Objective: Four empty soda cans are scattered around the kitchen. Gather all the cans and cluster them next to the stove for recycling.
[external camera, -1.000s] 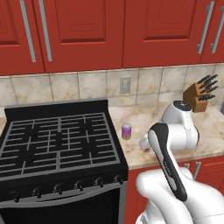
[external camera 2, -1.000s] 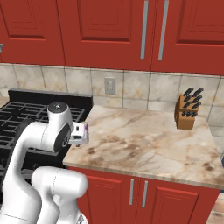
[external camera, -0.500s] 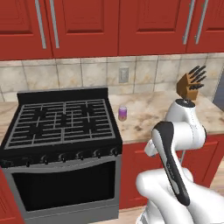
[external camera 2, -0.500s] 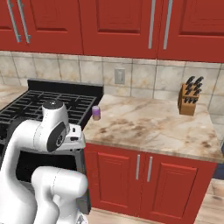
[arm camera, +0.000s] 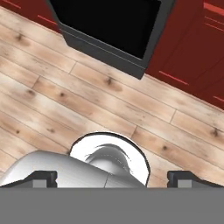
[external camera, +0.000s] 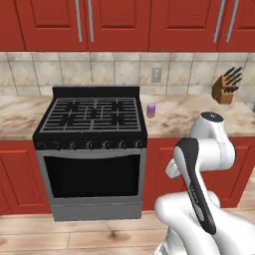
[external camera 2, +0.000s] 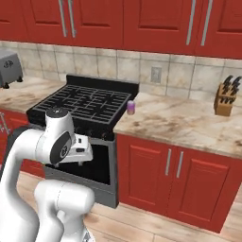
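Note:
A purple soda can (external camera: 151, 110) stands upright on the beige counter just right of the stove (external camera: 92, 113). From the right base view the same can (external camera 2: 131, 108) sits at the corner of the stove (external camera 2: 85, 101). My arm is folded in close to the base, away from the counter. The gripper (arm camera: 116, 178) points down at the wood floor in front of the oven door (arm camera: 109, 22). It is open, its two tips far apart with nothing between them.
A knife block (external camera: 226, 87) stands far right on the counter (external camera 2: 189, 123). A silver toaster (external camera 2: 8, 68) oven sits on the counter left of the stove. Red cabinets (external camera 2: 165, 165) run below and above. Wood plank floor (arm camera: 87, 100) lies before the stove.
Both base views have pulled back from the counter, so the stove and purple can look farther off and the oven front and floor now show. The gripper stays open.

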Available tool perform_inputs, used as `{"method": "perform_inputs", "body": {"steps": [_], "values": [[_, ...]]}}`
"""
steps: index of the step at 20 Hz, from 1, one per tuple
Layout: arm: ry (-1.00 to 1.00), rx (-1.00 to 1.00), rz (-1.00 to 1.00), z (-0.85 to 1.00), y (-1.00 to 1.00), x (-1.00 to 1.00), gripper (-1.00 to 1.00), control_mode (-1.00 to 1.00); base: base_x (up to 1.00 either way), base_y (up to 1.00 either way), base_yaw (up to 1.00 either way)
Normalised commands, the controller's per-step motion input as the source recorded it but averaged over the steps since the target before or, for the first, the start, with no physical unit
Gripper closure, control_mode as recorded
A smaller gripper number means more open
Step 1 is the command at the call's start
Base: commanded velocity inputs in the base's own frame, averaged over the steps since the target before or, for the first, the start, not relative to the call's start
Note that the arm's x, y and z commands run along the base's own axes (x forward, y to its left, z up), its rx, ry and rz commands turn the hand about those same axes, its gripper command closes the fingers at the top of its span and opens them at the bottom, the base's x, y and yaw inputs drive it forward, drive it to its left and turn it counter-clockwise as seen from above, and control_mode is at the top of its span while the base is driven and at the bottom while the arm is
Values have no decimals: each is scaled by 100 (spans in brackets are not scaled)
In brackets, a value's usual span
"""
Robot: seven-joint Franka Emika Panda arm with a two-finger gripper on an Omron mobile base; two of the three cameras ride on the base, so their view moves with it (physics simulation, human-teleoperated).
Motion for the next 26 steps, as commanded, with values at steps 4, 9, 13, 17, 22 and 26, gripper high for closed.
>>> {"method": "perform_inputs", "body": {"steps": [4, 9, 13, 17, 22, 26], "values": [[0, 0, 0, 0, 0, 0, -100, 100, -10, 1, 50], [0, 0, 0, 0, 0, 0, -100, 100, -7, 0, 50], [0, 0, 0, 0, 0, 0, -100, 100, -7, 0, 50], [0, 0, 0, 0, 0, 0, -100, 100, -7, 0, 50], [0, 0, 0, 0, 0, 0, -100, 100, -7, 0, 50], [0, 0, 0, 0, 0, 0, -100, 100, -7, 0, 50]]}}
